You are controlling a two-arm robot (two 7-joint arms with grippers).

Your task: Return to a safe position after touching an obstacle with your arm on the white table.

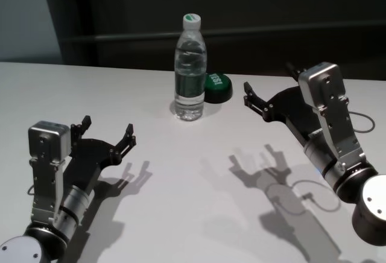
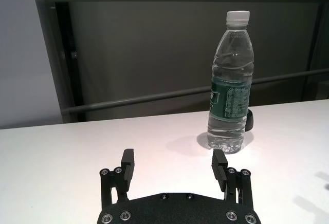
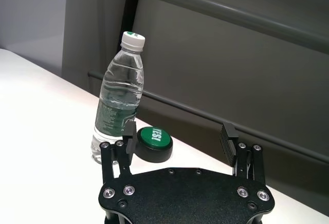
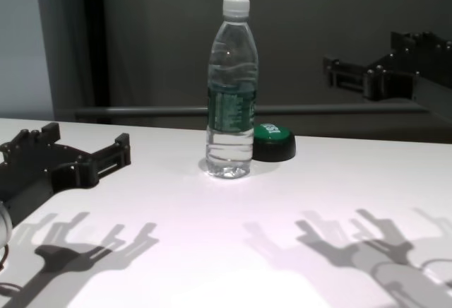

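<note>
The obstacle, a tall clear water bottle (image 1: 190,76) with a white cap and a dark green label, stands upright at the back middle of the white table (image 1: 181,202). My left gripper (image 1: 107,125) hovers low over the table's left part, open and empty, well short of the bottle (image 2: 231,90). My right gripper (image 1: 268,77) is raised on the right, open and empty, pointing toward the bottle (image 3: 121,100) with a clear gap between them. The chest view shows the bottle (image 4: 232,96) between the left gripper (image 4: 85,138) and the higher right gripper (image 4: 360,50).
A low green-topped button (image 1: 217,88) on a black base sits just right of the bottle, nearly touching it. A dark wall with horizontal rails runs behind the table's far edge. A thin cable loops beside my right forearm.
</note>
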